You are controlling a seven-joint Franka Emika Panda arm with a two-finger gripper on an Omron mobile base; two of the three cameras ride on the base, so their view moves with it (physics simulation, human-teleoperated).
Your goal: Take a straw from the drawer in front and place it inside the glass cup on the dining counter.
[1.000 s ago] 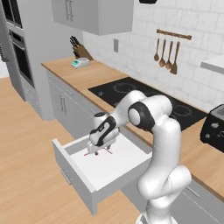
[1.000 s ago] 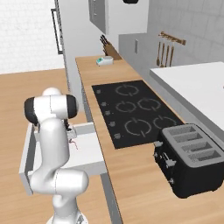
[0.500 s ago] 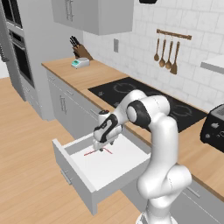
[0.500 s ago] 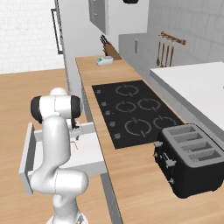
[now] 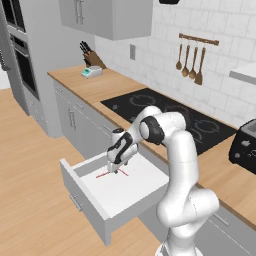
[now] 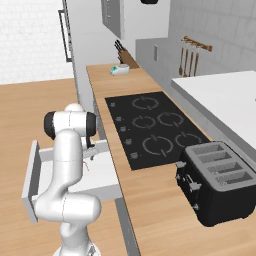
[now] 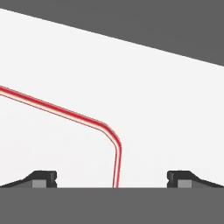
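Observation:
The drawer (image 5: 85, 195) stands pulled out below the hob counter, its white inside bare except for the straw (image 5: 106, 174), a thin red stick lying flat on the floor. My gripper (image 5: 116, 168) points down into the drawer, just above the straw, and is open. In the hand view the straw (image 7: 65, 111) runs in from the left and bends down, its short end passing between the two fingertips (image 7: 43, 177) of the gripper (image 7: 113, 180); nothing is gripped. From the right, the drawer (image 6: 31, 180) and the straw (image 6: 89, 163) show beside the arm. The glass cup and the dining counter are out of view.
Behind the drawer runs a wood counter with a black hob (image 5: 170, 117). A black toaster (image 6: 217, 182) stands at its near right end, a knife block (image 5: 89, 52) at the far end. Utensils (image 5: 192, 60) hang on the wall. Open wood floor lies left of the drawer.
My gripper has shifted only slightly in the drawer, staying just over the straw, still open. The straw has not moved.

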